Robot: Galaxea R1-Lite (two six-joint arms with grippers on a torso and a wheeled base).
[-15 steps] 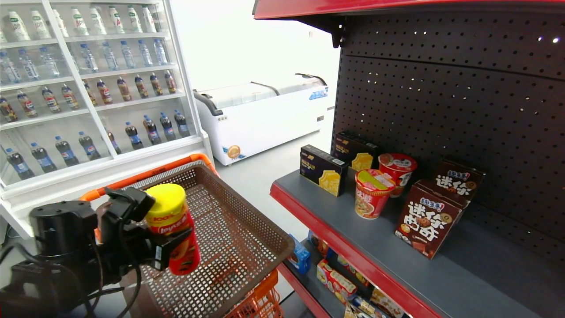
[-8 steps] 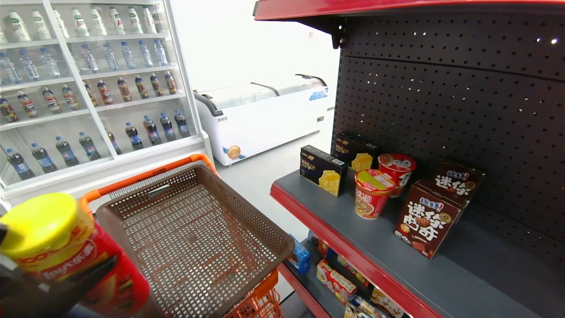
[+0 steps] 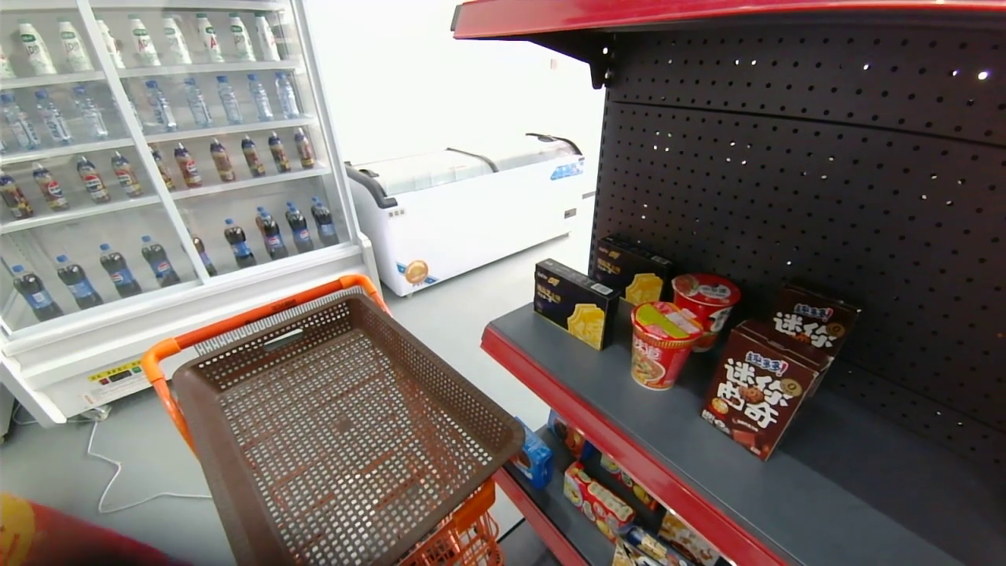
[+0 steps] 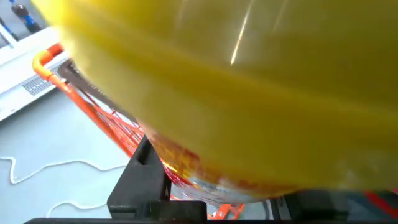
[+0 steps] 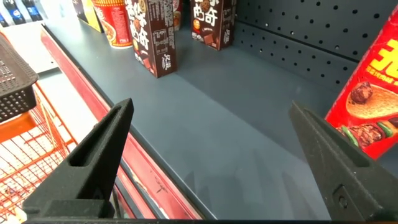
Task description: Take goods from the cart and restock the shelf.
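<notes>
Chip can [image 3: 63, 538] rose, moved left | left pincer [image 4: 236, 193] clamps it | right pincer [image 5: 211, 109] apart

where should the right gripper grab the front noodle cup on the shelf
Probably take the front noodle cup by its upper wall just under the rim, coming from the shelf front. It stands upright and widens upward; a second cup behind and a brown box beside crowd those sides.

cart basket [image 3: 346, 409] just left of the shelf [image 3: 786, 487]. on the shelf, left to right: two boxes [image 3: 575, 303], two noodle cups [image 3: 664, 344], two cookie boxes [image 3: 754, 401], each pair one behind the other. chest freezer [image 3: 464, 212] beyond the shelf's left end. chip can [image 3: 47, 534] far left, past the cart.
</notes>
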